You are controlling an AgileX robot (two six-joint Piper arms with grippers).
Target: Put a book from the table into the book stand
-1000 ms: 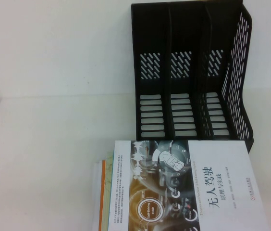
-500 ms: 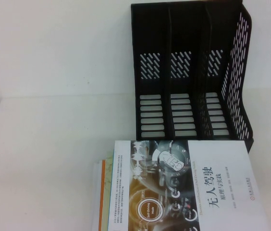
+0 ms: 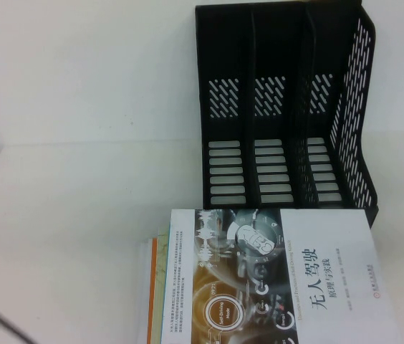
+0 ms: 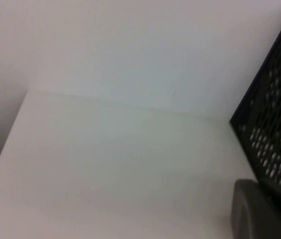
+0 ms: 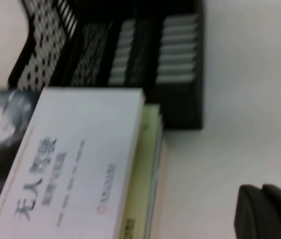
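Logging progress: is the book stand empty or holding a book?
Empty: all three book stand slots show bare slotted bases; the book lies flat outside.

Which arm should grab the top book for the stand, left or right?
Probably right. The right gripper hovers just beside the book, near the book stand. The left gripper, shut, sits by the table's left edge.

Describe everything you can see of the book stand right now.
The book stand is a black, plastic-looking rack with three slots split by tall dividers, slanted perforations in its back and right side, and a slotted base. It stands upright on the table against the far wall, every slot empty. The book lies just in front of its base; neither gripper touches it.
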